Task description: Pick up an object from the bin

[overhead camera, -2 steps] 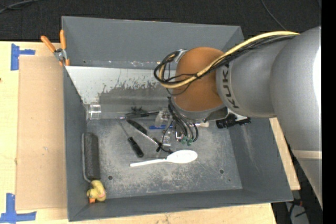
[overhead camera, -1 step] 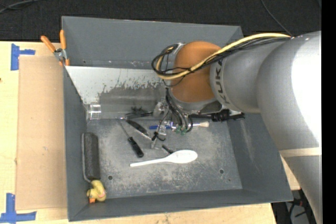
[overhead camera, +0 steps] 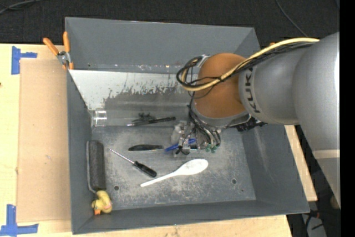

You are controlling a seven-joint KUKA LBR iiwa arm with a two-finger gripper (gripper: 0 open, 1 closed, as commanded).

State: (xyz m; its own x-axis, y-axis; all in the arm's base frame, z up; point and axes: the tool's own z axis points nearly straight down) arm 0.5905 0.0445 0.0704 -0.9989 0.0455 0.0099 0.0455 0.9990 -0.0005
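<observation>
The gripper (overhead camera: 186,140) sits low over the middle of the bin (overhead camera: 166,47) floor, under the arm's orange cover (overhead camera: 219,89). Whether it is released or clenched cannot be told from this angle. Nearest to it lies a slim black pen-like thing (overhead camera: 145,147), lengthwise left to right, with its right end just at the gripper. A small blue piece (overhead camera: 176,147) shows there, and it is unclear whether that belongs to the pen. To pick well, the gripper probably needs to straddle the pen across its narrow width, settle to the floor and close squarely, so the round body does not roll out. The white spoon (overhead camera: 177,170) lies just nearer and the small screwdriver (overhead camera: 133,162) to the near left, so the approach should avoid both.
</observation>
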